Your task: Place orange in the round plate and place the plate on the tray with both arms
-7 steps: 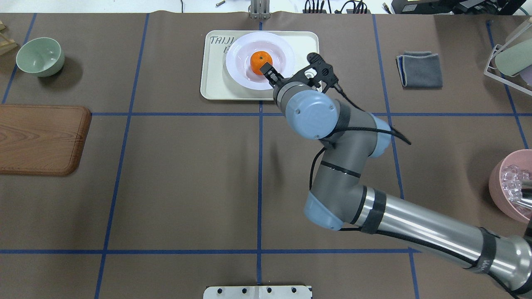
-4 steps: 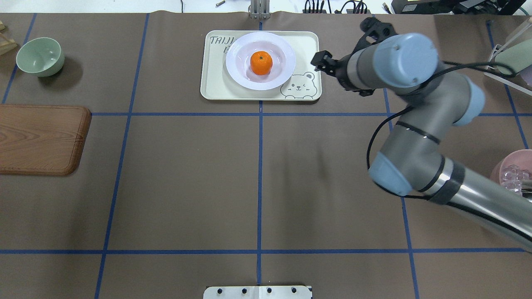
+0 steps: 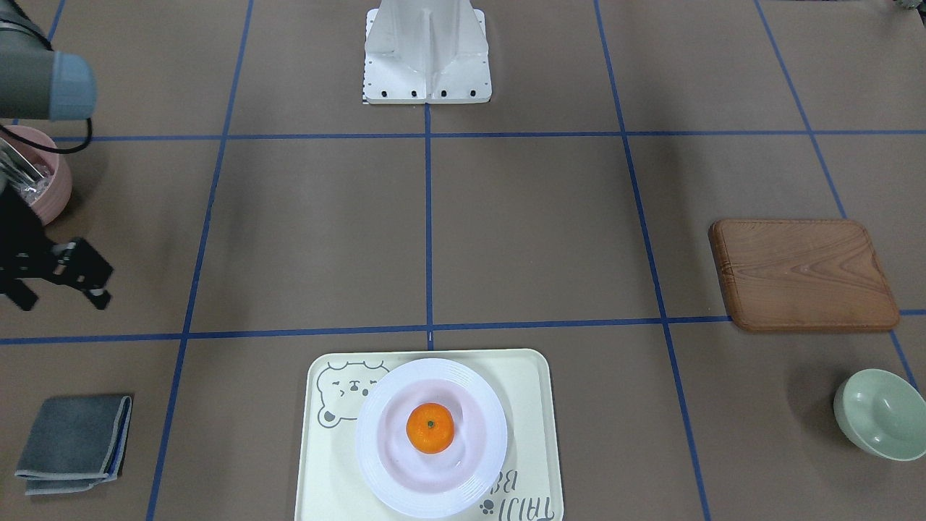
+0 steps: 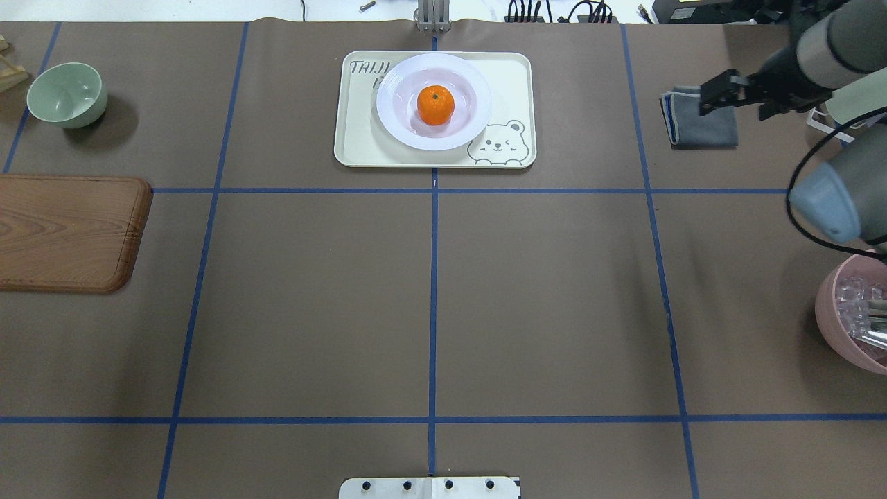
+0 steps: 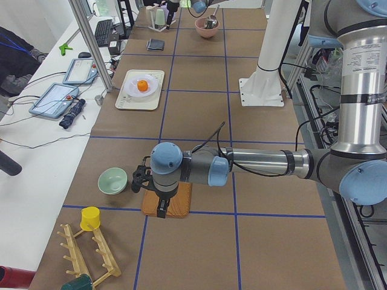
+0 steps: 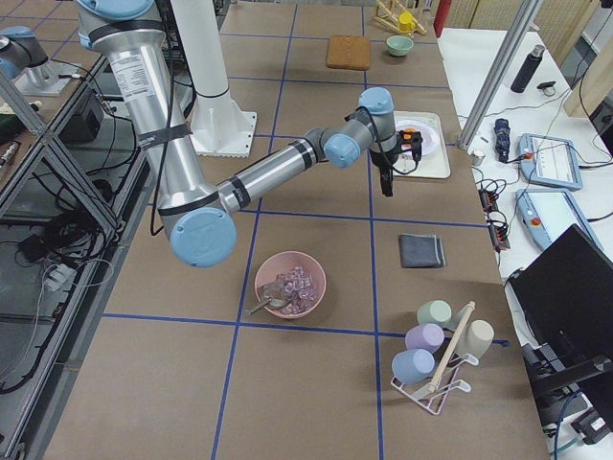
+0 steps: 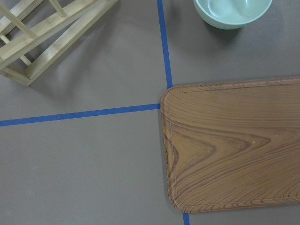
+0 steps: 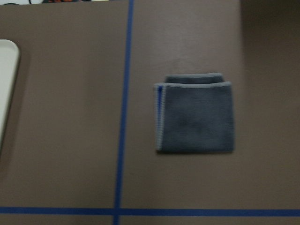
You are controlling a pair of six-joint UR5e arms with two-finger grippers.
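Note:
The orange (image 4: 436,105) rests in the middle of the round plate (image 4: 388,104), which sits on the tray (image 4: 360,138) at the table's far centre. The front-facing view shows the same: orange (image 3: 430,427), plate (image 3: 369,441), tray (image 3: 528,405). Nothing touches them. My right gripper (image 4: 714,93) hovers far to the right, above a folded grey cloth (image 4: 700,128), and looks open and empty. My left gripper (image 5: 142,181) shows only in the exterior left view, above the wooden board (image 5: 175,205); it is open and empty.
A pale-green bowl (image 4: 67,93) and the wooden board (image 4: 69,232) lie at the left. A pink bowl (image 4: 856,312) holding clear pieces sits at the right edge, and a mug rack (image 4: 845,97) stands at the far right. A wooden rack (image 7: 51,33) lies near the board.
My right gripper has drawn back from the orange and swung right, from over the plate to above the grey cloth. The orange, plate and tray have not moved.

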